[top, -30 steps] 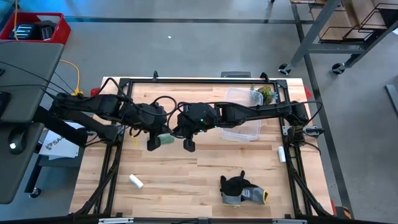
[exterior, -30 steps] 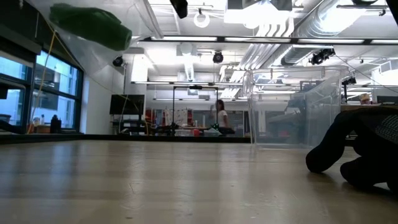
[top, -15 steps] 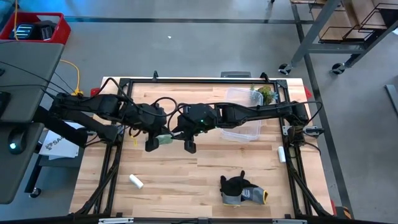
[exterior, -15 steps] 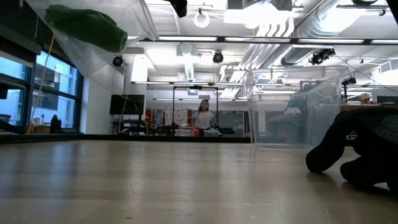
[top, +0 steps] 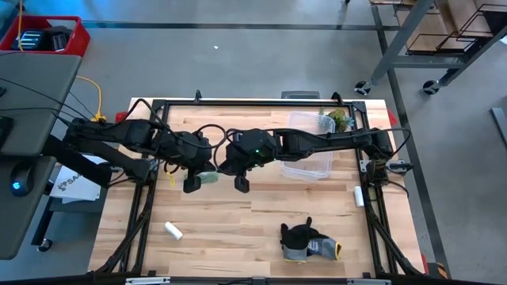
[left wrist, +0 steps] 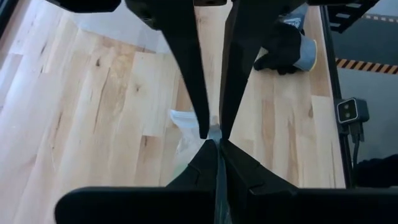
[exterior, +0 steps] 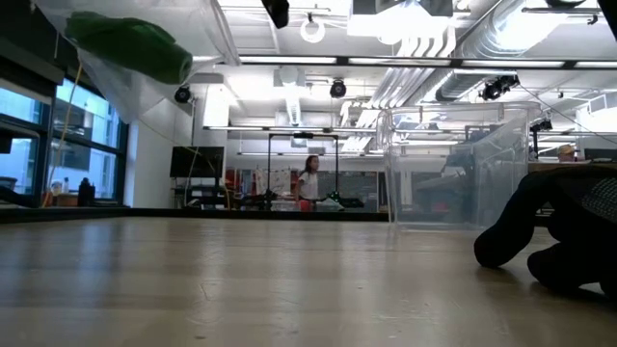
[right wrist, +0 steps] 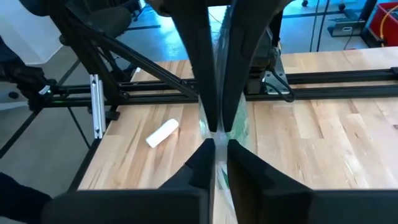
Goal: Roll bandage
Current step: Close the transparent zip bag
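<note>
The bandage (top: 209,177) is a compact green roll inside a clear plastic bag (exterior: 116,67). The bag hangs above the middle left of the table between my two grippers. In the low view the roll (exterior: 133,44) lies high in the bag, well clear of the tabletop. My left gripper (top: 190,186) is shut on the bag to the left of the roll. My right gripper (top: 240,184) is shut on it to the right of the roll. The white cylinder (top: 173,230) lies on its side near the front left. My left gripper pinches thin clear film of the bag (left wrist: 214,133) between its two shut fingers; which edge it has cannot be told. The bag is lifted clear of the table. My right gripper pinches clear film of the bag (right wrist: 217,127) between its two shut fingers, and the green roll shows through the film just beyond. The bag hangs clear of the table.
A clear plastic box (top: 310,147) stands right of centre. A dark grey glove (top: 307,241) lies near the front edge. A second small white cylinder (top: 358,196) lies at the right edge, and green material (top: 339,119) lies at the far right corner.
My left gripper has barely moved. The bag and the green roll have shifted slightly and stay clear of the table. Both grippers have stayed shut.
</note>
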### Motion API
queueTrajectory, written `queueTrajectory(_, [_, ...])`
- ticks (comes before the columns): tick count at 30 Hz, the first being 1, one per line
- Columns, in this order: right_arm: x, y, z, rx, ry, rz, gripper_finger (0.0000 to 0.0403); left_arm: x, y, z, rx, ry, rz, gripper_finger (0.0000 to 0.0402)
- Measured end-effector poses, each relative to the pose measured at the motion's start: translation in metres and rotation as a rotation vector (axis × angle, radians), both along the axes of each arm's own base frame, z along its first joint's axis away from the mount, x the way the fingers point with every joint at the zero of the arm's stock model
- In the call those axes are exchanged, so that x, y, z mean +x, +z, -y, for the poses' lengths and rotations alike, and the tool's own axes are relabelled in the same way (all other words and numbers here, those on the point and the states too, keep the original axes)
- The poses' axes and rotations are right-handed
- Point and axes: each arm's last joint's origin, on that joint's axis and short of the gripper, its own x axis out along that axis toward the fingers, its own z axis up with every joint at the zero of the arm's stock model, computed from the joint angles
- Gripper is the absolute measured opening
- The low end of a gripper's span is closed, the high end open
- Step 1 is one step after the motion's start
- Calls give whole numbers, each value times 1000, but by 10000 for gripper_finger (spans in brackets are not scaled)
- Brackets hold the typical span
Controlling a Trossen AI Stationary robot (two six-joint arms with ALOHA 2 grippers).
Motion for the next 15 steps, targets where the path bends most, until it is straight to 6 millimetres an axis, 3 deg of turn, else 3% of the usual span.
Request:
queueTrajectory(4, [0, 0, -1, 11, 20, -4, 4, 0, 0, 0, 0, 11, 3, 0])
queueTrajectory(15, [-3, -2, 0, 8, 1, -50, 0, -4, 14, -1, -10, 22, 54, 0])
